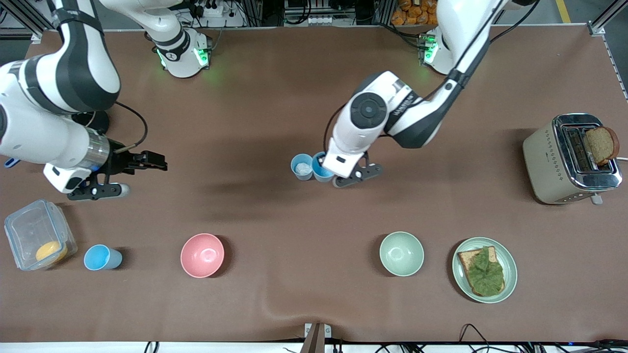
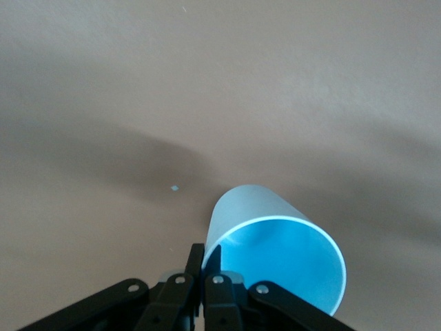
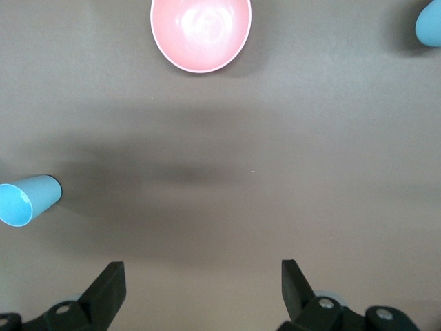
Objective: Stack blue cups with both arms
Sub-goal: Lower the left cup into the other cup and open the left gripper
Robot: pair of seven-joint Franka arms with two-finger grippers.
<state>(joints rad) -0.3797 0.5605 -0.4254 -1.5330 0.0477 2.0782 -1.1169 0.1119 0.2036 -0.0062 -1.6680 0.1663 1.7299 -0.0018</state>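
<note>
One blue cup stands at the table's middle. My left gripper (image 1: 331, 171) is shut on the rim of another blue cup (image 1: 321, 166), held in the air, with one finger inside and one outside, as the left wrist view shows on the same cup (image 2: 275, 255) under that gripper (image 2: 205, 256). The blue cup (image 1: 301, 166) at the table's middle stands apart from it and holds something white. A third blue cup (image 1: 100, 257) stands near the front edge, toward the right arm's end. My right gripper (image 1: 144, 177) hangs open over bare table; its wrist view shows the gripper (image 3: 201, 272) holding nothing.
A pink bowl (image 1: 202, 255) and a pale green bowl (image 1: 401, 253) stand near the front edge. A clear container (image 1: 37, 235) sits beside the third cup. A plate with toast (image 1: 484, 269) and a toaster (image 1: 571, 159) are at the left arm's end.
</note>
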